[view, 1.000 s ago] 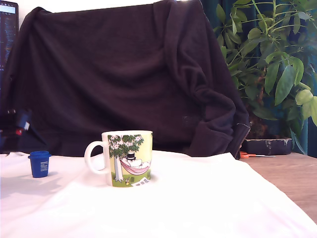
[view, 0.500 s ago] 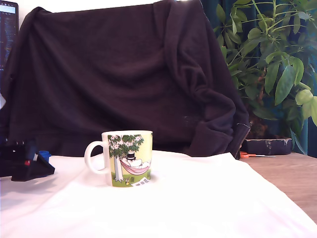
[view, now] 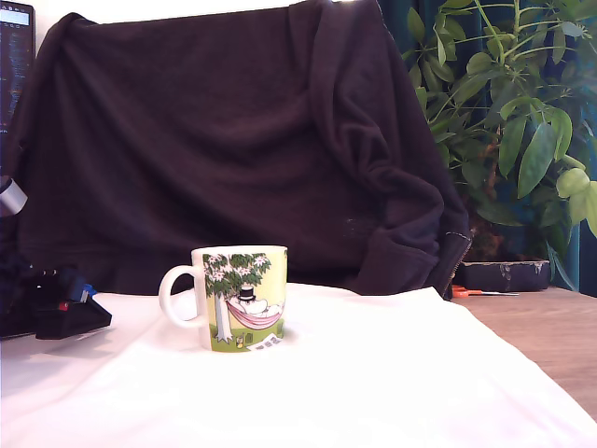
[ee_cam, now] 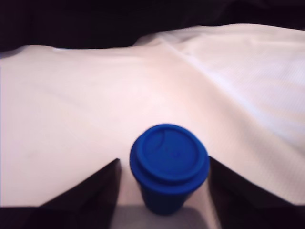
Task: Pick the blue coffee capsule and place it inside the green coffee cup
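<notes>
The blue coffee capsule (ee_cam: 169, 164) stands upright on the white cloth, lid up, between the two dark fingers (ee_cam: 93, 191) of my gripper (ee_cam: 164, 193). A narrow gap shows on one side of it, while the other finger sits almost against its rim, so the gripper is open around it. In the exterior view the gripper (view: 70, 313) is low at the far left, and only a sliver of the capsule (view: 85, 291) shows behind it. The green coffee cup (view: 244, 297) stands upright near the middle, handle toward the exterior view's left, well apart from the gripper.
A white cloth (view: 373, 373) covers the table. A dark blanket (view: 233, 140) hangs behind it. On the exterior view's right are a leafy plant (view: 513, 112), bare wooden tabletop (view: 550, 336) and orange-handled scissors (view: 464, 291).
The gripper came down from the exterior view's left onto the capsule, which stood in plain sight a second ago and is now mostly covered. The cup has not moved.
</notes>
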